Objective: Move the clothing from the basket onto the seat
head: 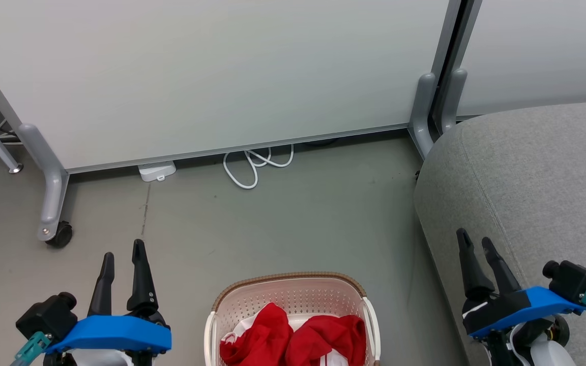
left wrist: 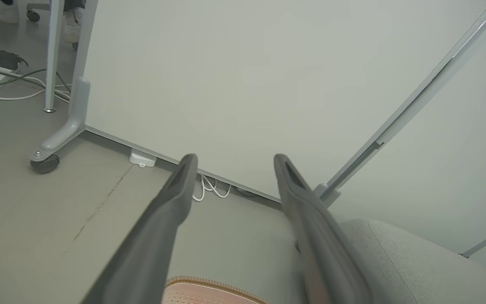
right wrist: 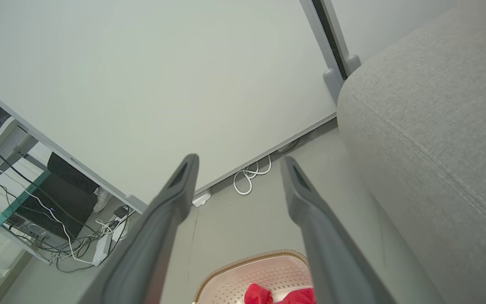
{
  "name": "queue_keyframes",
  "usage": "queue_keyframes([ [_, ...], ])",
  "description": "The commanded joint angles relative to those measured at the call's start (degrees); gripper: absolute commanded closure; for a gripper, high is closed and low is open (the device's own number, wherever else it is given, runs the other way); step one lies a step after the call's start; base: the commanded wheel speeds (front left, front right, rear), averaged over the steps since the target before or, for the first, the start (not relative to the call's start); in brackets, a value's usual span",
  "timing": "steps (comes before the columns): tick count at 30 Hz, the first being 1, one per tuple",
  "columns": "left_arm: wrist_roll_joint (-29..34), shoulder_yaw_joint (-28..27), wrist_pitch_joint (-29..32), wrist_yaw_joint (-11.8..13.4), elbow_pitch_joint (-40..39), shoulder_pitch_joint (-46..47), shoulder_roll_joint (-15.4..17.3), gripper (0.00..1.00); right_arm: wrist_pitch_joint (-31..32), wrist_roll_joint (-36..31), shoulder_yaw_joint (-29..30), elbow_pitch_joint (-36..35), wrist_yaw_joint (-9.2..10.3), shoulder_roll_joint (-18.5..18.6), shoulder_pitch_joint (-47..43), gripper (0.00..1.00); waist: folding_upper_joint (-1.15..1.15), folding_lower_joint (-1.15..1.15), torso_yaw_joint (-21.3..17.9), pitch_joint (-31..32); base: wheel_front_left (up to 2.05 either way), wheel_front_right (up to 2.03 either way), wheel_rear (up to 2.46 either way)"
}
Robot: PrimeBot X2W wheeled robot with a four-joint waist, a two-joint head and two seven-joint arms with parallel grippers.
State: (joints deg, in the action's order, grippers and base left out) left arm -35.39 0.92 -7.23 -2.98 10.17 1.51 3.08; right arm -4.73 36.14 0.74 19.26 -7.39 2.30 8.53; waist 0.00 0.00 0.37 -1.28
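Head view: the basket [head: 288,277] stands on the floor [head: 283,218] at the bottom middle, its near part cut off by the frame edge
Basket contents: the clothing [head: 293,338], red with white showing in places, lies crumpled in two heaps side by side inside the basket
Right of basket: the sofa [head: 527,178], light grey with a seam along its rounded edge, is near the basket with a strip of floor between them
Left arm: the left gripper [head: 124,249] hangs over the floor to the left of the basket, apart from it; jaws released, bare floor showing between them
Right arm: the right gripper [head: 473,235] shows against the sofa's front edge, apart from the basket; jaws released, a gap between them
Left wrist view: two fingers [left wrist: 154,236] spread wide, the basket's brown rim at the bottom edge between them, the sofa's corner at the lower right
Right wrist view: two fingers [right wrist: 158,228] spread wide, the basket with a bit of red clothing at the bottom edge between them, the sofa along the right side
Behind: a pale partition [head: 222,76] on grey legs, a caster [head: 61,235] under its left leg, a white cable [head: 255,165] looped on the floor below its lower edge, a small white box [head: 156,171] to the left of the cable
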Motion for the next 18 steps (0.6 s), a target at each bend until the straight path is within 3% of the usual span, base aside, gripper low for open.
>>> queue_keyframes([
  [1, 2.21, 0.38, -0.65, 0.22, -0.63, 0.27, 0.38, 0.0, -0.65, -2.4, -0.09, -0.49, -0.09, 0.49, 1.4, 0.0, 0.0, 0.0, 0.0, -0.03, 0.0, 0.0, 0.0],
  [18, 11.0, 1.29, -3.0, 0.01, 1.06, 0.21, 0.39, 0.0, -2.02, -12.57, -0.72, -0.81, -0.11, 0.58, 2.01, 0.0, 0.0, 0.0, 0.16, -0.03, 0.0, 0.0, 0.0],
])
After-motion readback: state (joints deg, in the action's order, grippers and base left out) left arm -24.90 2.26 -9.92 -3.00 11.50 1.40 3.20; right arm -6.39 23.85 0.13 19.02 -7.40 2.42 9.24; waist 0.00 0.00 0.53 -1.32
